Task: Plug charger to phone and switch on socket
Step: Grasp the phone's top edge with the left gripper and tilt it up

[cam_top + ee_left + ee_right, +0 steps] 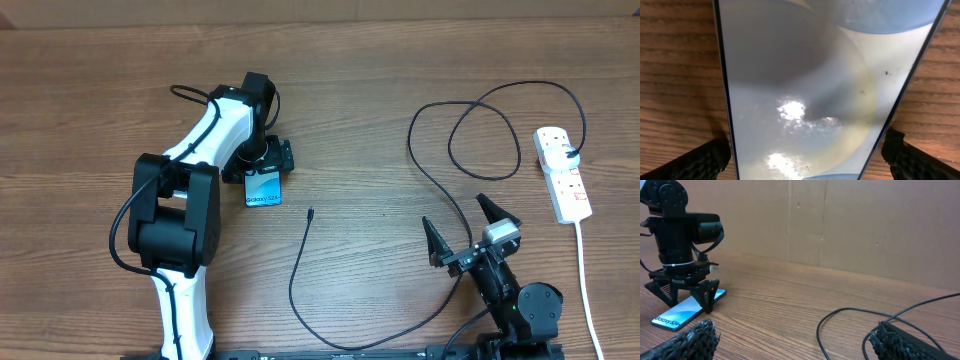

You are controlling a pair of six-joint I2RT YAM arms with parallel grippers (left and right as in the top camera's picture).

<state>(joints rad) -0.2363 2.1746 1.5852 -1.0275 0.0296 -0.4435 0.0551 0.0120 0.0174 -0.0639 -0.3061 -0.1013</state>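
The left gripper (262,172) stood over the phone (263,192), left of the counter's (380,60) centre, its jaws astride the long edges; whether they pinched it could not be told. The charger cable's (296,270) plug tip (311,211) lay apart, just right of the phone. Near the front edge the right gripper (452,208) gaped, released, the cable running beneath its jaws. The power strip (562,175) lay along the right edge.
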